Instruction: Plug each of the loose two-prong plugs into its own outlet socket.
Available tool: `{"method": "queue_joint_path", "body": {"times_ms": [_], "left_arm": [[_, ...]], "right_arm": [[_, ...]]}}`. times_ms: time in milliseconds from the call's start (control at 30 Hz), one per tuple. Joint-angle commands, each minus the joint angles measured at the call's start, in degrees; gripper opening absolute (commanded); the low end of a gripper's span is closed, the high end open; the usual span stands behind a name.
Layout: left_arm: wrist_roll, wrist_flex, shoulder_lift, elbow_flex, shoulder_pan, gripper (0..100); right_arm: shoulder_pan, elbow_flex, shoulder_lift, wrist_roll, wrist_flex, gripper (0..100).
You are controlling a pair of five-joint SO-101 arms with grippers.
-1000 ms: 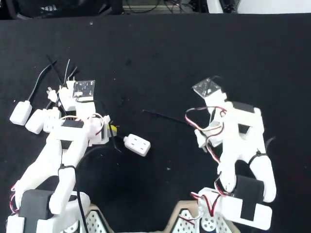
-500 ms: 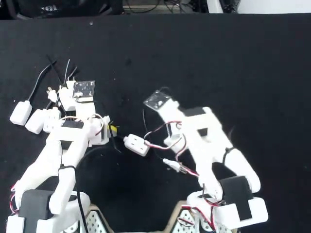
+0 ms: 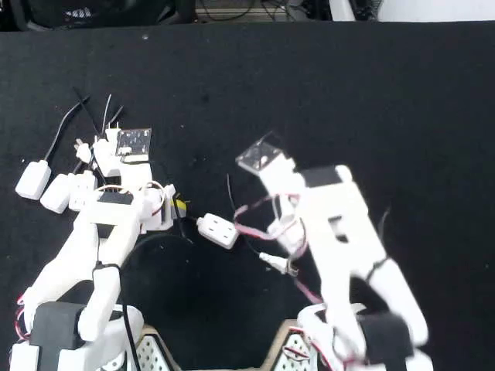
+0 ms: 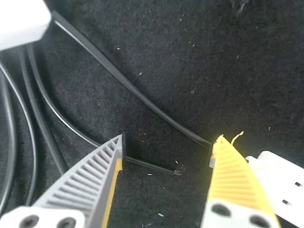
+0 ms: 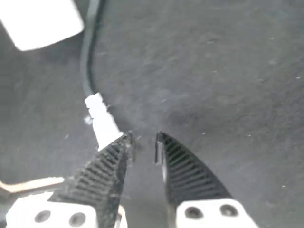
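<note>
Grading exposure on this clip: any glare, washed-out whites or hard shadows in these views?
High view: the shiny plate at the right arm's tip catches glare, while the outlet block keeps its slots readable. Left wrist view: even light, black cable distinct on the cloth. Right wrist view: the white block is washed out.

Head count coming in, and it's a short roster.

Two arms up, left arm (image 3: 100,232) and right arm (image 3: 340,224), one gripper apiece: left gripper (image 4: 166,156), right gripper (image 5: 142,140). One outlet block (image 3: 218,230) alone; three white blocks (image 3: 58,193) bunched, as far as I can tell; at least two plugs; black cables (image 4: 128,88) too tangled to count.
</note>
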Motion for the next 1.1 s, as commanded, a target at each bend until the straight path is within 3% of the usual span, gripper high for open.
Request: {"method": "queue_joint_path", "body": {"times_ms": [0, 167, 367, 600, 767, 1000, 1067], "left_arm": [[0.6, -0.6, -0.4, -0.5, -0.2, 30], [0.6, -0.6, -0.4, -0.4, -0.1, 30], [0.6, -0.5, -0.5, 0.0, -0.4, 30], [0.6, -0.5, -0.4, -0.1, -0.2, 30], [0.6, -0.5, -0.4, -0.1, -0.2, 30], [0.6, -0.5, -0.4, 0.0, -0.2, 30], [0.6, -0.5, -0.4, 0.0, -0.2, 30]], "right_arm": [[-5.3, 5.2, -11.7, -2.2, 0.2, 9.6], [-12.7, 10.2, -15.7, -2.6, 0.2, 22.4], [-16.2, 13.3, -15.6, 0.8, -1.2, 23.7], [-8.3, 18.9, -15.6, 9.8, -7.4, 23.5], [-3.5, 23.3, -15.6, 15.1, -14.5, 14.1], [-2.7, 23.0, -15.9, 15.2, -15.1, 0.6], [-0.7, 21.0, -16.0, 14.0, -13.7, 1.7]]}}
